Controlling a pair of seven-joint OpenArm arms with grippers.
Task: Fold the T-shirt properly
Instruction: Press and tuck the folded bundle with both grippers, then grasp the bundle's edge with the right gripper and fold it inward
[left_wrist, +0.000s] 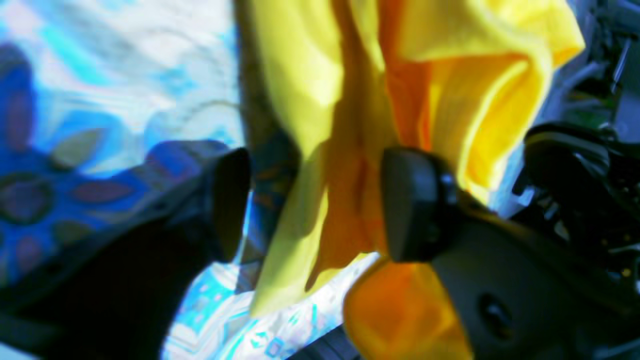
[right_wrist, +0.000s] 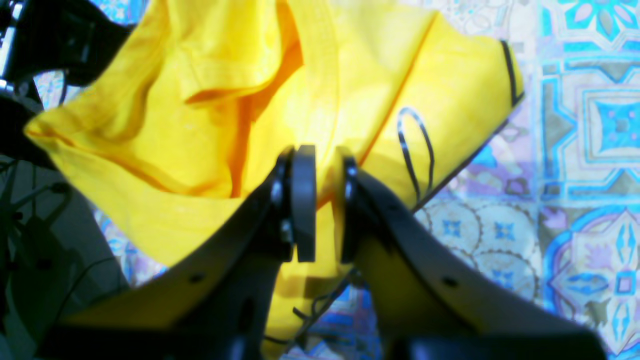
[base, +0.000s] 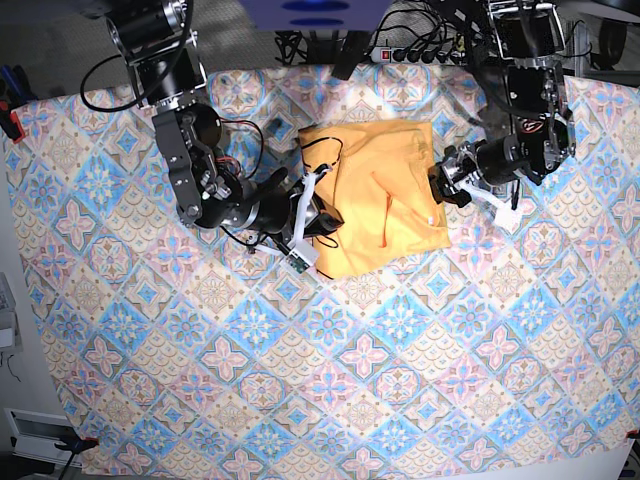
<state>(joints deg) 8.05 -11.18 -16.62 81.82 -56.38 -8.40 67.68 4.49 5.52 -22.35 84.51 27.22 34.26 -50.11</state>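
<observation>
The T-shirt is soft, light cloth with no stiffness of its own: it will sag, bunch and slide on itself wherever it is lifted. My judgement is that it wants taking at an edge, a hem or a sleeve seam, with both layers pinched together, so the fold carries over flat and does not drag a wrinkle along.

It is plain yellow, shading to orange in the creases, with a thin dark line along one edge and a dark loop showing in the right wrist view. In the base view it lies upper centre of the frame as a rough rectangle, already folded in on itself, on the patterned cloth that covers the bench.

The right tool sits at the shirt's left edge in the base view. Its pads are close together with a fold of yellow fabric pinched between them.

The left tool is at the shirt's right edge in the base view. Its pads stand wide apart. A hanging fold of the shirt drapes between them, unclamped.
</observation>
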